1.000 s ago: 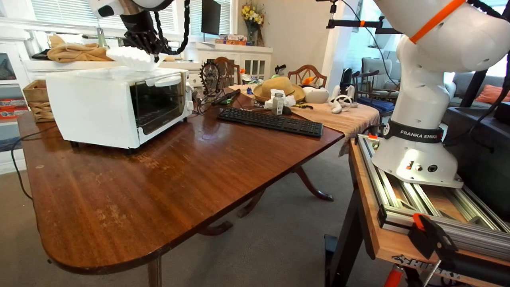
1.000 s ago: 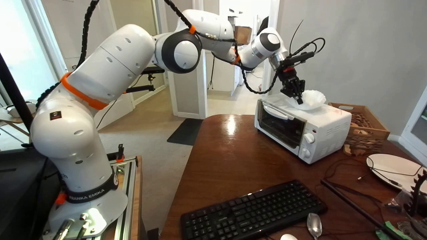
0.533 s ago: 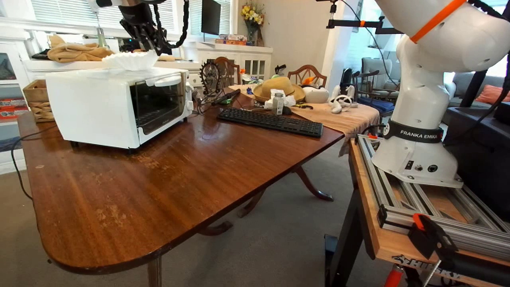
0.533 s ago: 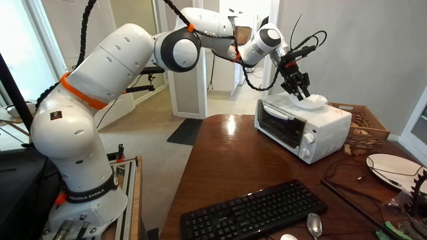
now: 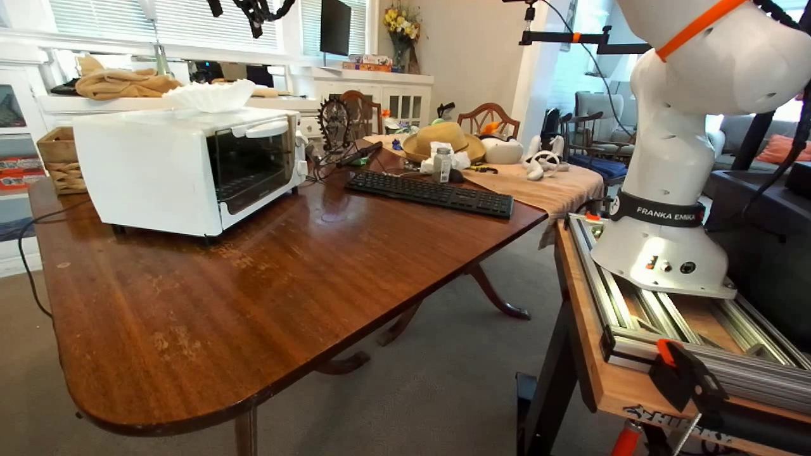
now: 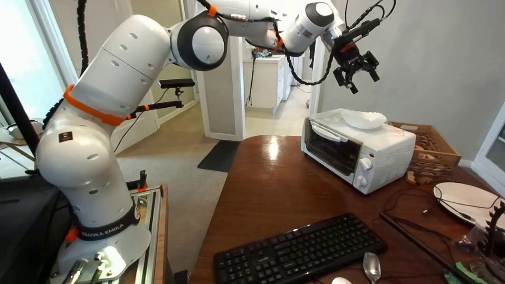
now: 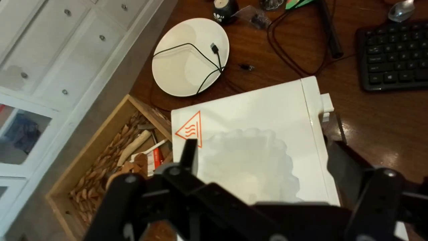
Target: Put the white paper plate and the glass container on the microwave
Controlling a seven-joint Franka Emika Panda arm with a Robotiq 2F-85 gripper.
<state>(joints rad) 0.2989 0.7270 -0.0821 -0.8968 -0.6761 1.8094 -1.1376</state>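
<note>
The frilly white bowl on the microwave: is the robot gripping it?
No, in an exterior view the jaws hang open above the bowl, which rests on the microwave.

Gripper [image 6: 364, 83] up well clear of white scalloped dish [image 6: 363, 120], fingers [image 6: 374, 75] spread far wider than one second ago. Arm [image 6: 130, 55] higher. Dish, tipped earlier, now sits flatter on microwave [image 6: 388, 165].
</note>
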